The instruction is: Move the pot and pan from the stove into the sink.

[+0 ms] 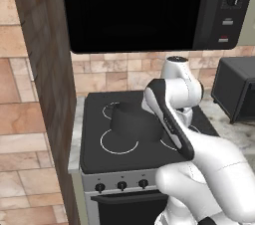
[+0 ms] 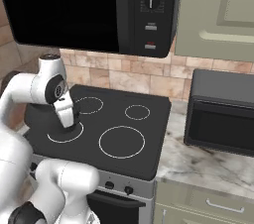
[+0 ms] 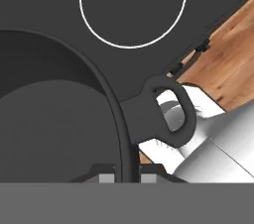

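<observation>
The dark pot (image 1: 132, 122) is over the left side of the black stove (image 1: 94, 154), partly behind my arm. In the hand view its rim runs up between my two fingertips, with its inside (image 3: 54, 119) to the left and a loop side handle (image 3: 171, 111) to the right. My gripper (image 3: 120, 178) is shut on that rim. From the right base view the gripper (image 2: 72, 121) points down over the front left ring of the stove (image 2: 149, 153). The pan and the sink are out of view.
A black microwave (image 1: 139, 10) hangs low over the stove. A black countertop oven (image 2: 223, 114) stands on the marble counter (image 2: 198, 163) to the right. A dark wood-grained column (image 1: 45, 69) borders the stove's left side.
</observation>
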